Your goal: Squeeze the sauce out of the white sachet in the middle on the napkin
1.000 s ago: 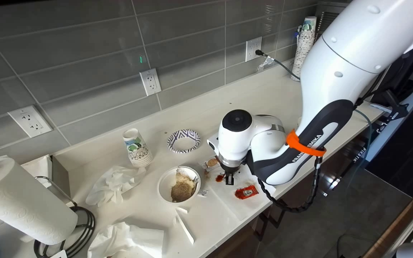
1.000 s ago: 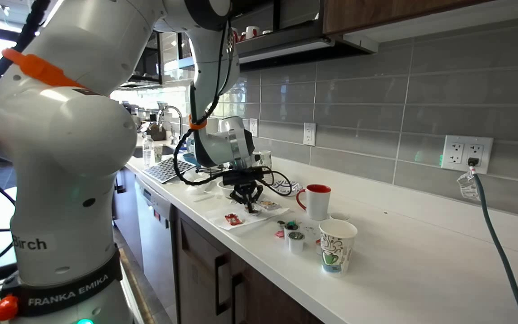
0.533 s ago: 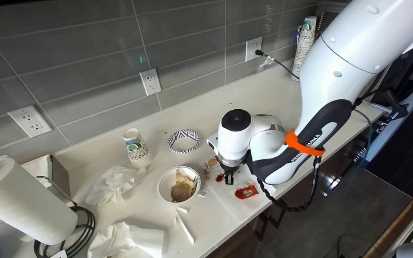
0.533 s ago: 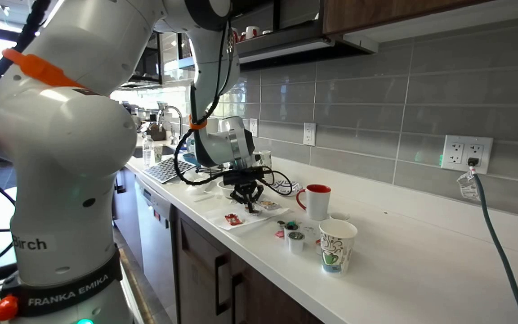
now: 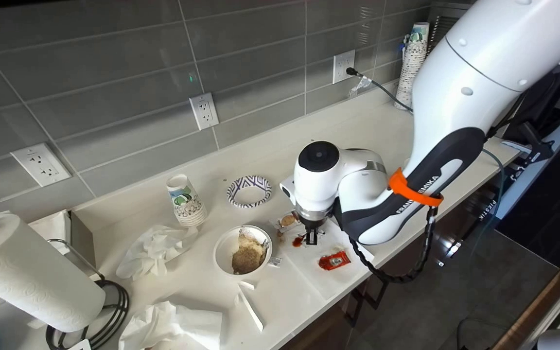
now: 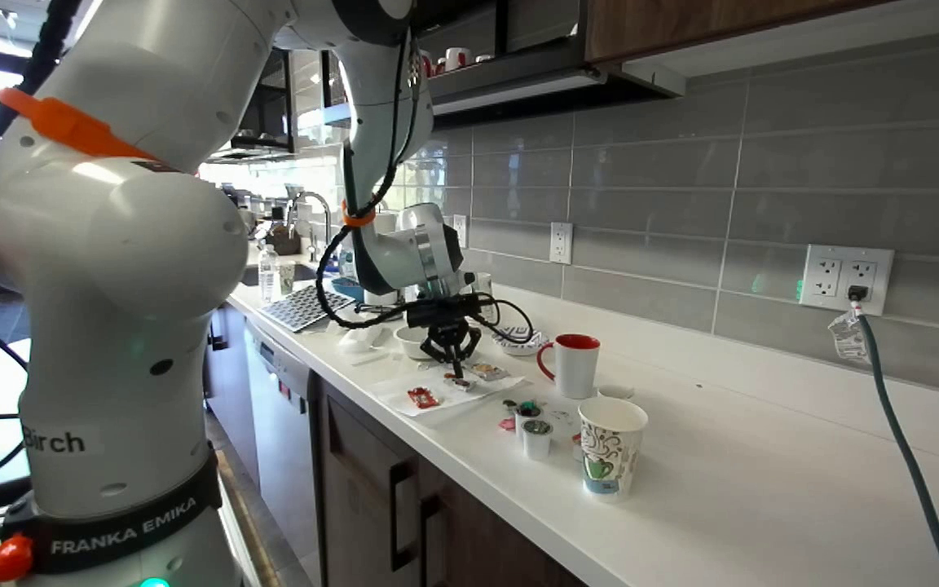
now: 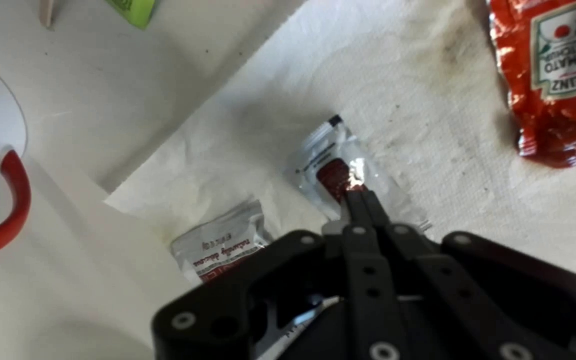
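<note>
The white sachet (image 7: 318,172) is a small whitish packet with a dark red patch. It lies flat on the napkin (image 7: 448,190); it also shows in an exterior view (image 6: 463,385). My gripper (image 7: 360,194) is shut, fingers together, and its tips cover part of the sachet in the wrist view. In an exterior view the gripper (image 6: 458,375) is just above the sachet; whether it touches is hard to tell. The napkin (image 5: 316,283) is flat and white, near the counter edge. A red smear (image 5: 298,241) lies beside the fingertips in an exterior view.
A red ketchup packet (image 7: 563,65) and a grey printed packet (image 7: 218,240) lie on the napkin on either side. A white bowl (image 5: 218,253), patterned bowl (image 5: 234,194), red-handled mug (image 6: 577,367), paper cup (image 6: 610,448) and small tubs (image 6: 536,440) stand nearby.
My gripper has risen slightly from the napkin, still shut. The sachet now shows more clearly below the fingertips in an exterior view. It stays on the napkin.
</note>
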Motion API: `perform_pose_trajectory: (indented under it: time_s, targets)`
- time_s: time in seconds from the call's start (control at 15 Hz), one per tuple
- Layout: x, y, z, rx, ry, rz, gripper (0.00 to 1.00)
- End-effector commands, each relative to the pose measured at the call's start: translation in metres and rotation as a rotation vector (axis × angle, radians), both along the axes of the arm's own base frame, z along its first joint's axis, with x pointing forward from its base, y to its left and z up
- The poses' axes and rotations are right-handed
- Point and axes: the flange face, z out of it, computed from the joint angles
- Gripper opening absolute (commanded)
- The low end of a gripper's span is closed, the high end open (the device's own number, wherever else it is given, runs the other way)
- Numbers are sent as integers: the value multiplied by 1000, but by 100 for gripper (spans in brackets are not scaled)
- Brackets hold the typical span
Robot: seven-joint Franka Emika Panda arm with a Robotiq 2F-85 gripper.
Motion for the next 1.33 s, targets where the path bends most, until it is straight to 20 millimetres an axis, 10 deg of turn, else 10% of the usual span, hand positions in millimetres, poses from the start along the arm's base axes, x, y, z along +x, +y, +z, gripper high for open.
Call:
perform_pose_trajectory:
  time_s: [0.0,0.73,1.27]
  targets:
    - [-4,-1,16,-13,-2,-38,26]
    - [-22,-5,68,64,4,-222,99]
    - [-35,7,107,114,-33,-396,99]
